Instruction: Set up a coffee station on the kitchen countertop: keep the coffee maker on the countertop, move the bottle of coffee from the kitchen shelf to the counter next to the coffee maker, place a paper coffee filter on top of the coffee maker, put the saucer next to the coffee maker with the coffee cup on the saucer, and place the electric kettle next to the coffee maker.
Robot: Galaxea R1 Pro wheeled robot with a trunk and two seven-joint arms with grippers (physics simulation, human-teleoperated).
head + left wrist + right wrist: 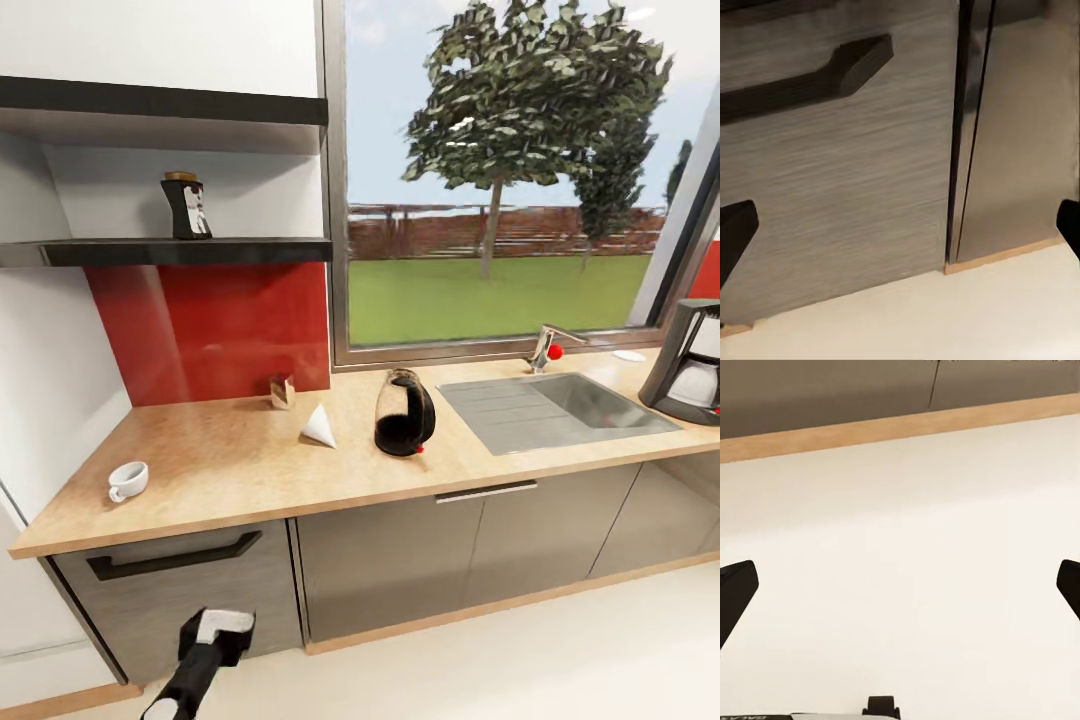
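Coffee maker (688, 362) at countertop's (200, 470) far right past sink (560, 410); bottle of coffee (186, 206) on shelf (180, 251); kettle (404, 414), paper filter (320, 426), cup (128, 481) on counter; saucer (629, 356) beside window | left wrist: left gripper (900, 225) jaws wide apart, empty, facing drawer handle (810, 79) | right wrist: right gripper (900, 589) jaws spread, empty, over floor (907, 547)

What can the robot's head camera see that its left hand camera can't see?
The head view has the countertop with a white cup, a paper filter cone, the kettle, the sink and the coffee maker, plus the coffee bottle up on the shelf and the window. The left wrist view has the open left gripper with its dark fingertips wide apart, close to the cabinet bottom. Both share the drawer handle and the pale floor.
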